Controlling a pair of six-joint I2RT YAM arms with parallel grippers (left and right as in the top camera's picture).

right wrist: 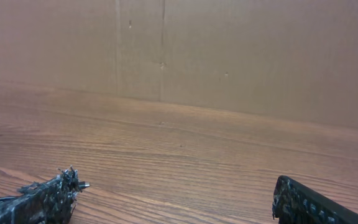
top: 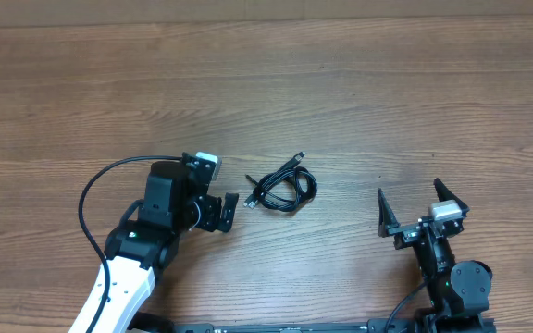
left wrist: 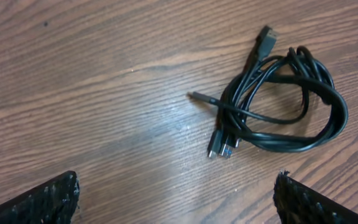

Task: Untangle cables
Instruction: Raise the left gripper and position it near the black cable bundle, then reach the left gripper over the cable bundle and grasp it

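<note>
On the table (top: 266, 74): cables (top: 268, 191) lie in one tangled loop, nearer the left arm.
Left claw (top: 229, 212): spread wide, just beside the loop, holding nothing.
Right claw (top: 408, 188): spread wide, well apart from the loop, holding nothing.
Left wrist view: several plugs and crossed strands.
Right wrist view: brown panel wall (right wrist: 229, 56) with a vertical seam.
Surface: brown wood grain.

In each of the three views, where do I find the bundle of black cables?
Overhead: the cables lie just left of centre, right of the left claw.
Left wrist: the cables lie in the upper right, ahead of the open claw.
Right wrist: not clearly in it.
Shared landmark: the wooden table.
</note>
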